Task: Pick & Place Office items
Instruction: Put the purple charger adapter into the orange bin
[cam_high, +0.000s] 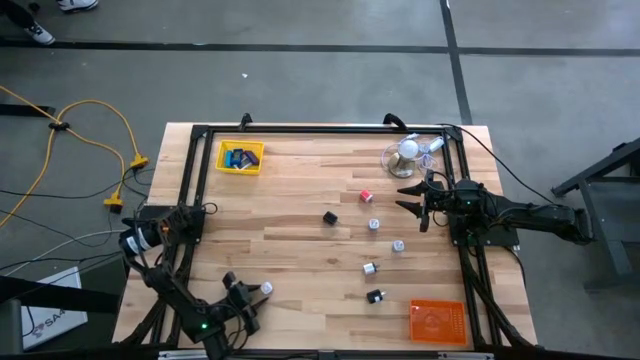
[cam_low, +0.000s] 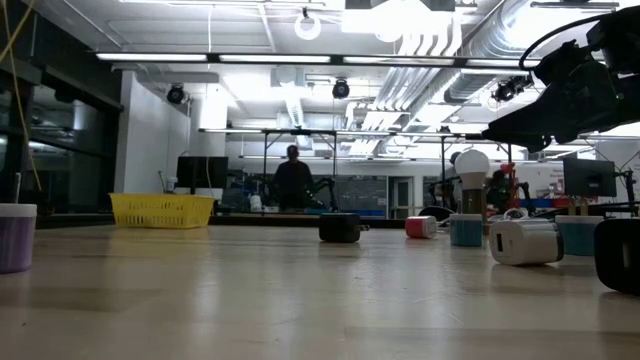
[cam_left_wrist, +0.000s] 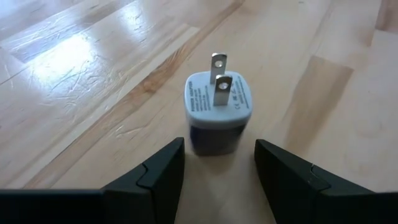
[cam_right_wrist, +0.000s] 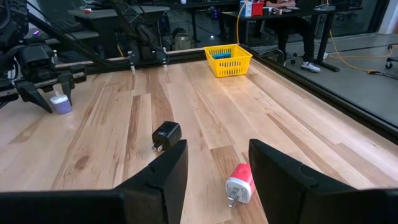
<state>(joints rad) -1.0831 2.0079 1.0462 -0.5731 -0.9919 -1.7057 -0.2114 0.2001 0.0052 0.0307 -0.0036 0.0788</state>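
Observation:
A small plug adapter (cam_left_wrist: 217, 109), white on top with two metal prongs and a purple body, stands upright on the wood table (cam_high: 300, 250) near its front left corner. My left gripper (cam_left_wrist: 219, 149) is open low over the table, one finger on each side of the adapter's body, with a gap showing on both sides. In the high view this gripper (cam_high: 250, 293) sits just left of the adapter (cam_high: 266, 289). My right gripper (cam_high: 412, 197) waits open above the table's right side. In front of it lie a red adapter (cam_right_wrist: 239, 183) and a black one (cam_right_wrist: 165, 135).
A yellow tray (cam_high: 240, 157) with blue blocks stands at the back left, an orange tray (cam_high: 438, 321) at the front right. White adapters (cam_high: 374, 225), (cam_high: 398, 244), (cam_high: 370, 268) and a black one (cam_high: 375, 295) are scattered mid-table. A white ball-shaped object (cam_high: 408, 150) sits at the back right.

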